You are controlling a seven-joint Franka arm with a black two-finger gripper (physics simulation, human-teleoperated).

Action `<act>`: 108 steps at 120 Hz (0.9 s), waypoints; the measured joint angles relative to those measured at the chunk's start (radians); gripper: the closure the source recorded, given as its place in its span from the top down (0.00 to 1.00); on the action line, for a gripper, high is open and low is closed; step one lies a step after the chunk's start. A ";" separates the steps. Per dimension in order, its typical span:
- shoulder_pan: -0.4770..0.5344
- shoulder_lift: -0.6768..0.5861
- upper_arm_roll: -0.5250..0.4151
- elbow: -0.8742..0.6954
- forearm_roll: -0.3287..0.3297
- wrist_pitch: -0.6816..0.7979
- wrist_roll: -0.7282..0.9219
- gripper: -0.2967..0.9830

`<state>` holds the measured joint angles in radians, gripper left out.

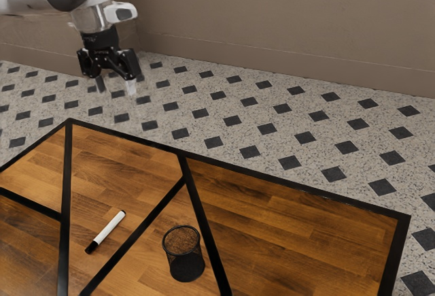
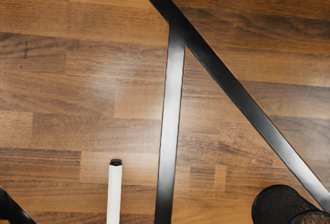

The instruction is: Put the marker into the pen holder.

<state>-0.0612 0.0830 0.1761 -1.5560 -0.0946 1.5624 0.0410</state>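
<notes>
My gripper (image 1: 114,86) hangs high above the table's far left part in the exterior view, its two fingers apart with nothing between them. Below it lies the white marker (image 1: 109,229) with black ends, flat on the wood; in the wrist view part of the marker (image 2: 115,193) shows at the lower edge. The pen holder (image 1: 183,255), a black mesh cup, stands upright to the marker's right in the exterior view. The wrist view has the pen holder (image 2: 276,203) at its lower right corner, partly cut off.
The wooden table (image 1: 292,241) has black inlaid strips and a black border. One strip (image 1: 146,224) runs between the marker and the pen holder. Beyond the table are a patterned floor (image 1: 272,112) and a brown wall.
</notes>
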 joint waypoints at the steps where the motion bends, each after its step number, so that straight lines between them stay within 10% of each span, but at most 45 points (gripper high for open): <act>1: 0.000 -0.004 0.001 0.001 0.001 0.000 0.001 0.75; 12: -0.003 -0.051 0.003 -0.020 0.018 0.001 0.019 0.75; 32: 0.087 -0.418 0.006 -0.673 0.078 0.146 0.045 0.75; 51: 0.134 -0.477 0.017 -1.037 0.132 0.398 0.062 0.74; 108: -0.010 -0.251 0.015 -1.115 0.182 0.795 -0.018 0.53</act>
<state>-0.0707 -0.1679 0.1915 -2.6710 0.0870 2.3576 0.0230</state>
